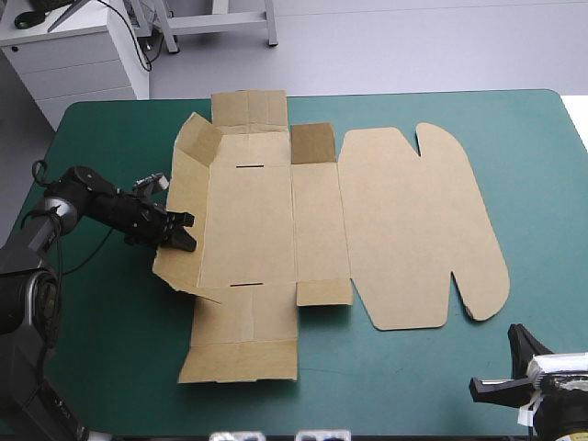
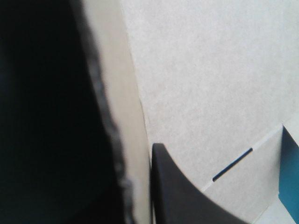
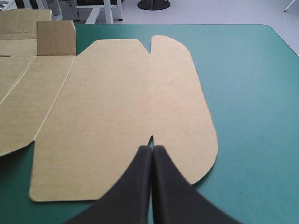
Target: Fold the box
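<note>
the box lies central on the counter, mostly flat, lid spread right. left jaws pinch its raised left wall; right jaws are closed on nothing at the near right corner. with nothing pinning the base, tipping the wall inward could drag the whole sheet, or the wall could slip free

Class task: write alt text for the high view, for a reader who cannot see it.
The brown box lies as a mostly flat sheet on the teal-green table, its lid spread to the right. The left gripper pinches the raised wall at its left edge; the right gripper hangs apart near the table's near right corner.
</note>
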